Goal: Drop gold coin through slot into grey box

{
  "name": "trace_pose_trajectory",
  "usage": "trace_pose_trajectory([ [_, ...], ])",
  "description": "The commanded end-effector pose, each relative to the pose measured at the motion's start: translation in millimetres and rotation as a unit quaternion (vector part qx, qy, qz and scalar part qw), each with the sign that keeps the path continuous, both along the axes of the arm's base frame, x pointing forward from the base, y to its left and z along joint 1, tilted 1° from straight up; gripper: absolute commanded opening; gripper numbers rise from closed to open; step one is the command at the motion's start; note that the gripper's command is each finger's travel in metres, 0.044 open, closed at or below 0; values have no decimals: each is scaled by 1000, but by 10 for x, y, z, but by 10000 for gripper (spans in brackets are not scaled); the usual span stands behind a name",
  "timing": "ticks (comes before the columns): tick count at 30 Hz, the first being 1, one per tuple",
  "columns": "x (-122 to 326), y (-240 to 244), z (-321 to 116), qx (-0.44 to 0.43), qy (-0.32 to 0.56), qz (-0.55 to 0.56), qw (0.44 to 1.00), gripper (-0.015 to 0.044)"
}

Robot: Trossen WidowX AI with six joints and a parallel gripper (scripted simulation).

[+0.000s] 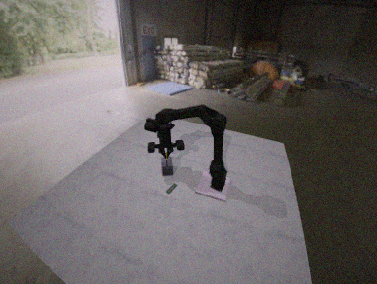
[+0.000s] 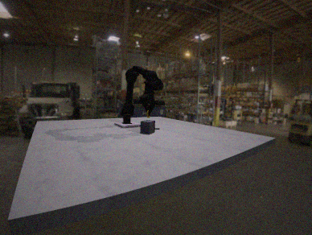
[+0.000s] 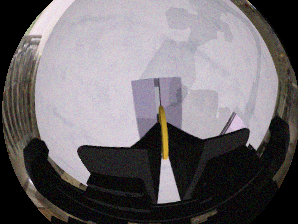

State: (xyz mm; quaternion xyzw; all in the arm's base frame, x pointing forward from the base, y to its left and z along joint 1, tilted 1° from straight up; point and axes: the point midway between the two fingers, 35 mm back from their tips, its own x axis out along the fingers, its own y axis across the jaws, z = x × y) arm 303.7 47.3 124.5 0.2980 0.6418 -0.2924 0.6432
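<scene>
The gold coin (image 1: 167, 157) (image 2: 148, 114) (image 3: 164, 137) is upright and edge-on between the fingers. My gripper (image 1: 166, 153) (image 2: 148, 111) (image 3: 161, 126) is shut on it, pointing down over the box. The closed grey box (image 1: 167, 170) (image 2: 147, 128) (image 3: 144, 102) stands under the coin. In the wrist view the slot runs away from the coin's far end, roughly in line with it. The fingers and coin cover the near part of the lid. Whether the coin's lower edge touches the lid cannot be told. The green holder (image 1: 171, 188) (image 2: 157, 129) lies near the box, without the coin.
The arm's base stands on a pale pink plate (image 1: 209, 194) (image 2: 121, 125) (image 3: 238, 123), to the right of the box in the top view and to its left in the exterior view. All stand on a pale marbled table top (image 1: 121, 219) (image 2: 104, 165).
</scene>
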Motion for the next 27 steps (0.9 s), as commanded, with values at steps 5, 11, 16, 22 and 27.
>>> trace_pose_trajectory([
  [5,9,-12,5,0,0,-2,1000,0],
  [11,40,-42,28,-1,0,2,1000,0],
  [16,41,-42,25,-1,1,2,1000,0],
  [22,31,-37,12,0,2,0,1000,0],
  [27,32,-36,-10,0,2,0,1000,0],
])
